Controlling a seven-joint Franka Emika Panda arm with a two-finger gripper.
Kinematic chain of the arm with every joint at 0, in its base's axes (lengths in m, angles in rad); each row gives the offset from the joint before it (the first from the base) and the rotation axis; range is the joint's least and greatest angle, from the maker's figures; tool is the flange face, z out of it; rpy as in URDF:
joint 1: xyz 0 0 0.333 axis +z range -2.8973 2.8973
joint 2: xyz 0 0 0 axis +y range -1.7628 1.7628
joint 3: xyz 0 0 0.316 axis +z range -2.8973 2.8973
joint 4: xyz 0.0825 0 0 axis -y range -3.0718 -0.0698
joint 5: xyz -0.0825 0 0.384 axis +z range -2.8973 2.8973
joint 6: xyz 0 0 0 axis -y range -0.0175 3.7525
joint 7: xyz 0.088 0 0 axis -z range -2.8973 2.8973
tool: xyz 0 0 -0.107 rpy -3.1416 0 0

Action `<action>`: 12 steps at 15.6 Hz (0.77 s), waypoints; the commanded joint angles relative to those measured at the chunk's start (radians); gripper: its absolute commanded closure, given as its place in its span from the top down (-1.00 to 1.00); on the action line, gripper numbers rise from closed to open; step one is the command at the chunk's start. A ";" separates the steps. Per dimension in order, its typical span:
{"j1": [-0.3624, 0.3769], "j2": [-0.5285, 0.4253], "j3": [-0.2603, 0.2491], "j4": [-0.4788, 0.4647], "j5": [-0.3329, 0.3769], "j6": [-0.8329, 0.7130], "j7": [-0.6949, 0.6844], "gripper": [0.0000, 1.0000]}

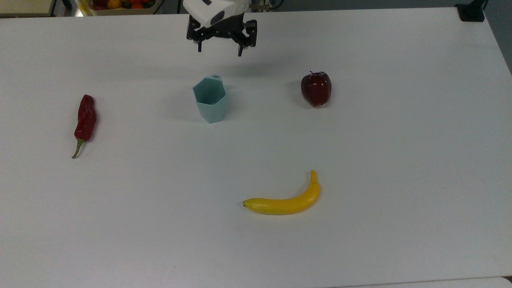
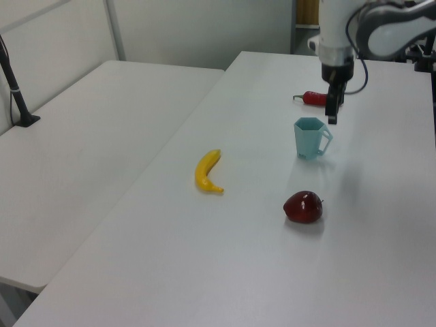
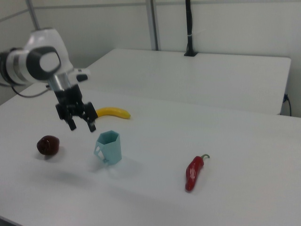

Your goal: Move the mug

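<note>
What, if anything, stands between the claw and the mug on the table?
Nothing visible does. The claw hangs open in the air above the mug's handle side, with bare table below it. The apple, chili pepper and banana all lie well off to the sides.

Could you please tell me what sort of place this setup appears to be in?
Probably a robotics lab: a bare white table holds a mug, a banana, an apple and a chilli pepper beneath an open gripper.

Teal mug (image 1: 211, 100), yellow banana (image 1: 285, 201) (dark-red apple (image 1: 316, 88))
</note>
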 commanded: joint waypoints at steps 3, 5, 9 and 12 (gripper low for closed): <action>0.036 0.004 -0.008 0.257 0.050 -0.201 0.012 1.00; 0.025 0.010 -0.008 0.332 0.073 -0.288 -0.059 1.00; -0.062 0.005 -0.004 0.393 0.131 -0.359 -0.171 1.00; -0.113 -0.004 0.015 0.398 0.134 -0.365 -0.176 1.00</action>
